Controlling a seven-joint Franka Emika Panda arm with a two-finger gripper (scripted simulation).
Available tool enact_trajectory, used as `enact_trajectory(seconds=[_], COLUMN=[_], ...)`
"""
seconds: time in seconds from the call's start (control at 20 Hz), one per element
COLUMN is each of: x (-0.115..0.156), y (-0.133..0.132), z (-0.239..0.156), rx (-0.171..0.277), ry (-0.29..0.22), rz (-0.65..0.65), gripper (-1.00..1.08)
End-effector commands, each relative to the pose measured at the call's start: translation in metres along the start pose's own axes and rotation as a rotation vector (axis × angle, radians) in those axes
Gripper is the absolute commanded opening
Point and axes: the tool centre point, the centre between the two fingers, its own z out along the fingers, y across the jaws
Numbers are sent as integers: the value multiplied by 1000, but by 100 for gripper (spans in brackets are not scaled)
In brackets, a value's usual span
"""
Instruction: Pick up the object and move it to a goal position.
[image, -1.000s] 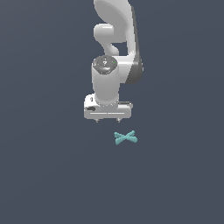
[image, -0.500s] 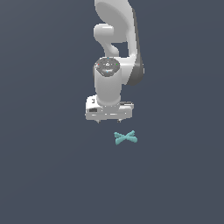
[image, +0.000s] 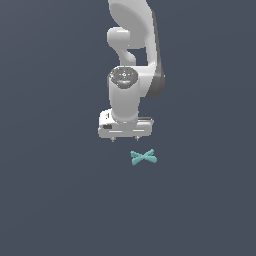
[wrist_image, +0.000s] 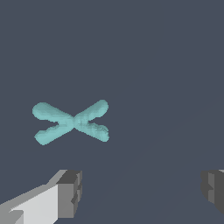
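The white arm is reaching down from the upper part of the exterior view, its wrist pointing straight at the dark grey table. The gripper is hanging at its lower end, clear of the surface, with only two short finger stubs showing under the flat white hand body. In the wrist view the gripper is standing spread wide: one grey pad is sitting on the end of a white finger at one side, the other pad is showing at the far edge of the picture, and nothing but bare table is lying in the broad gap between them.

The object, a small teal X of two crossed rounded bars, is lying flat on the table. In the exterior view it is sitting just below the gripper and a little toward the exterior view's right, apart from it and not touched by either finger. In the wrist view the object is appearing beyond the fingertips and roughly in line with the white finger, not in line with the open gap. How high the fingertips are hovering above the table is hard to judge from these renders, since the surface is showing no shadow or texture.
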Motion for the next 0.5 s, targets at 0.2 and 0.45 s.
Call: enact_trajectory(seconds=[0.2, 0.45], x=[2, 4], y=[-4, -9], z=[4, 8], rx=[3, 6], ry=[0, 0], rz=[67, 154], gripper=[100, 100])
